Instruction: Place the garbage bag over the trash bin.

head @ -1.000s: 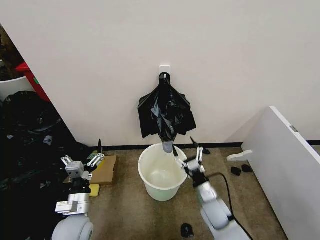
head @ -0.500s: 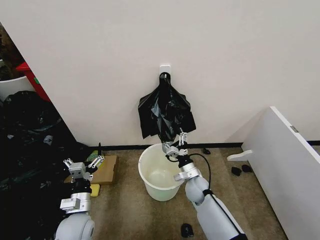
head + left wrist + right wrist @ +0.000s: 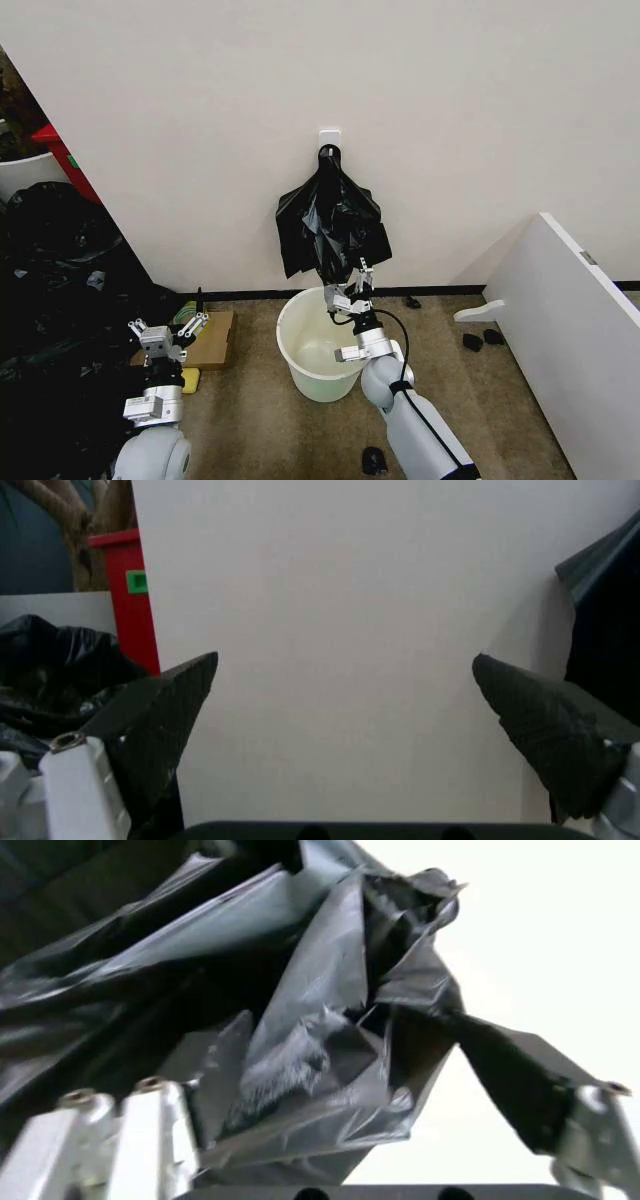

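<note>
The trash bin [image 3: 320, 384], a round cream-white bucket, stands open on the floor against the wall. Straight above it a bundle of black bags [image 3: 330, 225] hangs from a white hook [image 3: 329, 133]; I cannot tell a single garbage bag apart from the bundle. My right gripper [image 3: 352, 284] is raised over the bin's far rim, at the bundle's lower tip. In the right wrist view, crinkled black plastic [image 3: 300, 975] hangs between the spread fingers of the right gripper [image 3: 330, 1087], which is open. My left gripper [image 3: 168, 330] [image 3: 345, 705] is open and idle, low at the left, facing the wall.
A big heap of black plastic [image 3: 50, 290] fills the left side, with a red container [image 3: 135, 592] behind it. A cardboard box [image 3: 212, 340] lies left of the bin. A white panel [image 3: 570, 320] leans at the right. Small dark bits [image 3: 473, 341] dot the floor.
My right gripper has swung across to the bundle's lower tip. The left arm has barely shifted.
</note>
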Motion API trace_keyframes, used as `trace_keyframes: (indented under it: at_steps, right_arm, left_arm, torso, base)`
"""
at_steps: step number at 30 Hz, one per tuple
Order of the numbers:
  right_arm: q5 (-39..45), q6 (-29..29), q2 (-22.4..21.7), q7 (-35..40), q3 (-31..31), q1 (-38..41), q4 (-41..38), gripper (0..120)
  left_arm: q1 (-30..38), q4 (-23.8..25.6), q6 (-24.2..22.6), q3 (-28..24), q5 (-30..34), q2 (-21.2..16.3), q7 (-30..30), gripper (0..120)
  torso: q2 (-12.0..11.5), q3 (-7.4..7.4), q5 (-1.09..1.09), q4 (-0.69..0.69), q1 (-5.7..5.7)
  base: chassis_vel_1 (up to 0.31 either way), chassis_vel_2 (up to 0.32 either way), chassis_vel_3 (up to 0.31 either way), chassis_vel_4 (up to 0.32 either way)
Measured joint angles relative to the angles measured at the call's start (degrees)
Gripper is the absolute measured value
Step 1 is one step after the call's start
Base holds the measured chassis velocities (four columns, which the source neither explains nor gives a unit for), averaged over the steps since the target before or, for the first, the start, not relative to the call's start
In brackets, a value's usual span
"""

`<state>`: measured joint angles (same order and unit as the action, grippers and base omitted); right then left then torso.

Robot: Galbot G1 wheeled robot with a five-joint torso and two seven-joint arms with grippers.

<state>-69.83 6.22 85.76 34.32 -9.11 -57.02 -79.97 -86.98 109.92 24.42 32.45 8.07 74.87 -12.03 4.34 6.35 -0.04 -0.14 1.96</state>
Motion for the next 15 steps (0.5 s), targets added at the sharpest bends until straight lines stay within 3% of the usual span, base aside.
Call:
trace_keyframes:
  at_steps: [2, 8, 10, 15]
  right_arm:
    - [0.74, 0.00, 0.01, -0.02, -0.10, -0.29, -1.11, 59]
    - [2.20, -0.56, -0.17, 0.00, -0.20, -0.60, -1.85, 45]
    - [3.58, -0.92, -0.50, -0.02, -0.54, -0.78, -2.12, 31]
    - [7.59, -1.19, -1.25, -0.53, -0.53, -1.44, -3.32, 16]
  left_arm:
    - [-0.34, 0.37, 0.24, 0.11, -0.07, 0.02, -0.01, 100]
    - [-0.67, 0.65, 0.42, 0.35, -0.09, 0.03, -0.02, 100]
    - [-0.95, 0.76, 0.67, 0.55, -0.10, 0.02, -0.05, 100]
    - [-1.11, 0.81, 0.84, 0.69, -0.11, -0.02, -0.10, 100]
  torso:
    - [0.00, 0.00, 0.00, 0.00, 0.00]
    - [0.00, 0.00, 0.00, 0.00, 0.00]
    - [0.00, 0.00, 0.00, 0.00, 0.00]
    - [0.00, 0.00, 0.01, 0.00, 0.00]
  base:
    - [0.000, 0.000, 0.000, 0.000]
    - [0.000, 0.000, 0.000, 0.000]
    - [0.000, 0.000, 0.000, 0.000]
    - [0.000, 0.000, 0.000, 0.000]
